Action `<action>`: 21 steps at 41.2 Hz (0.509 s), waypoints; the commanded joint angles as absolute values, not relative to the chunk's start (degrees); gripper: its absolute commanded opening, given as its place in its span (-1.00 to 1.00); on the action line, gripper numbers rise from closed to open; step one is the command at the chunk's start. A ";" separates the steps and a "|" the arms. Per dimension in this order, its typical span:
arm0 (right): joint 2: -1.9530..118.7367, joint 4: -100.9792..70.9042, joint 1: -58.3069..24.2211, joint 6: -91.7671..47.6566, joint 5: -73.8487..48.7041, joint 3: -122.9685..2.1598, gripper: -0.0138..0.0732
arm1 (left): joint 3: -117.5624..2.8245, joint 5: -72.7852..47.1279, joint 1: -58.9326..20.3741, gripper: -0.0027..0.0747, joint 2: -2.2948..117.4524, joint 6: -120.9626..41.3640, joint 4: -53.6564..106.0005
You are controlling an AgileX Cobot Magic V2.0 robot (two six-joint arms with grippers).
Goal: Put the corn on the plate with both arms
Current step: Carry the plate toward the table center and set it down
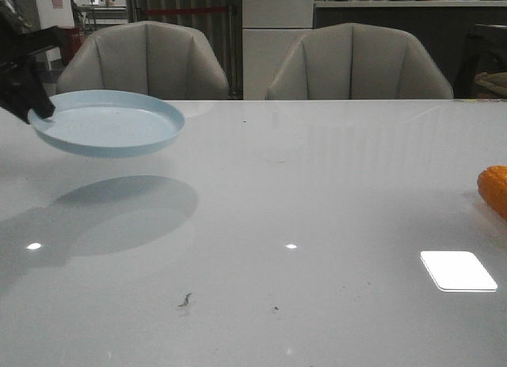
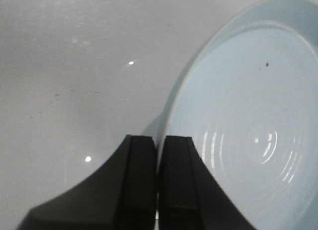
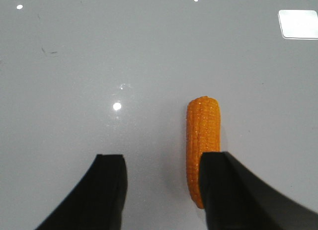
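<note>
The pale blue plate (image 1: 111, 123) hangs in the air above the table at the far left, with its shadow on the table below. My left gripper (image 1: 36, 109) is shut on the plate's left rim; in the left wrist view the plate (image 2: 248, 125) fills one side and the black fingers (image 2: 158, 145) pinch its edge. The orange-yellow corn (image 1: 493, 189) lies on the table at the right edge. In the right wrist view the corn (image 3: 201, 135) lies partly under one finger of my open right gripper (image 3: 164, 160), which is above the table. The right gripper does not show in the front view.
The white glossy table (image 1: 285, 224) runs across the view with bright light reflections. Two grey armchairs (image 1: 146, 62) stand behind its far edge. A small dark speck lies at the table's front middle (image 1: 184, 301).
</note>
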State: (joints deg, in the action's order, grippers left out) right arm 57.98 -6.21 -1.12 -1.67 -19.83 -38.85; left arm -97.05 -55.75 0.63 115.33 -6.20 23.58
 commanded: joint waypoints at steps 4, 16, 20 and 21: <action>57.34 -5.80 -1.15 -2.09 -15.42 -40.91 0.34 | -100.64 -57.23 -4.43 -0.69 112.16 -6.33 32.38; 57.34 -5.80 -1.15 -2.09 -15.42 -40.91 0.34 | -100.64 -51.78 -15.37 -0.69 112.24 -6.33 34.56; 57.34 -5.80 -1.15 -2.09 -15.42 -40.91 0.34 | -100.64 -50.09 -18.32 -0.69 112.53 -6.33 33.87; 57.34 -5.80 -1.15 -2.09 -15.42 -40.91 0.34 | -100.64 -49.60 -19.05 -0.69 112.80 -6.33 33.56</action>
